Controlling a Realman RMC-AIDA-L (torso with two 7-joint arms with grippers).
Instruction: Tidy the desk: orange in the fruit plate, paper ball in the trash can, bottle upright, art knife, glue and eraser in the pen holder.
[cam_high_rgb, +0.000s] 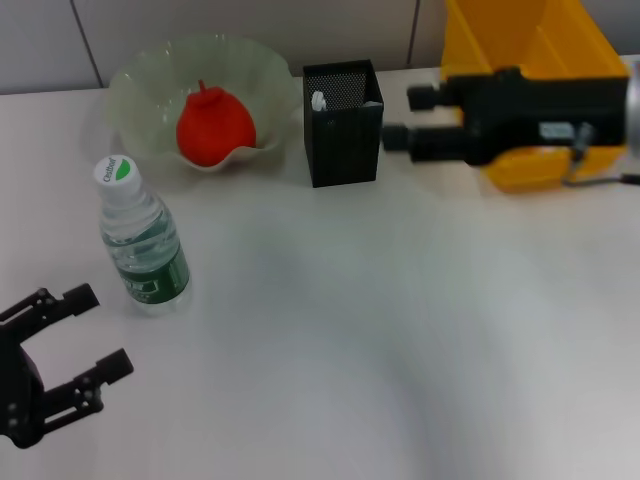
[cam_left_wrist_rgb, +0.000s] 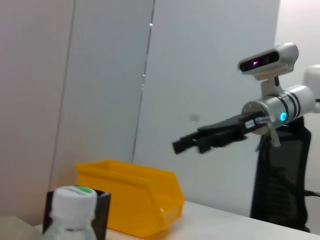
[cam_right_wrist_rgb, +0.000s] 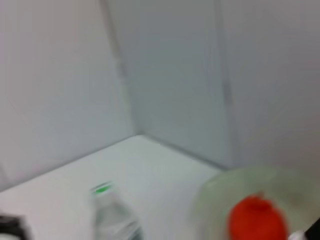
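Two arms show in the head view. The right arm reaches in level from the right, raised above the desk (cam_high_rgb: 400, 300), its right tool (cam_high_rgb: 408, 118) pointing toward the pen holder (cam_high_rgb: 342, 125) and hanging in front of the trash can (cam_high_rgb: 535, 70); its two fingers stand apart with nothing between them. The left wrist view shows the same arm stretched out horizontally in the air. The left tool (cam_high_rgb: 85, 335) hangs above the near left corner of the desk, fingers spread and empty, just beside the bottle (cam_high_rgb: 143, 240) but not touching it.

The bottle stands upright on the desk, its white-and-green cap carrying small writing too fine to read, and a dark green label wraps its lower body. The orange (cam_high_rgb: 214, 125) lies inside the fruit plate (cam_high_rgb: 140, 85) at the back left. The pen holder stands beside the plate, something white poking up inside it.
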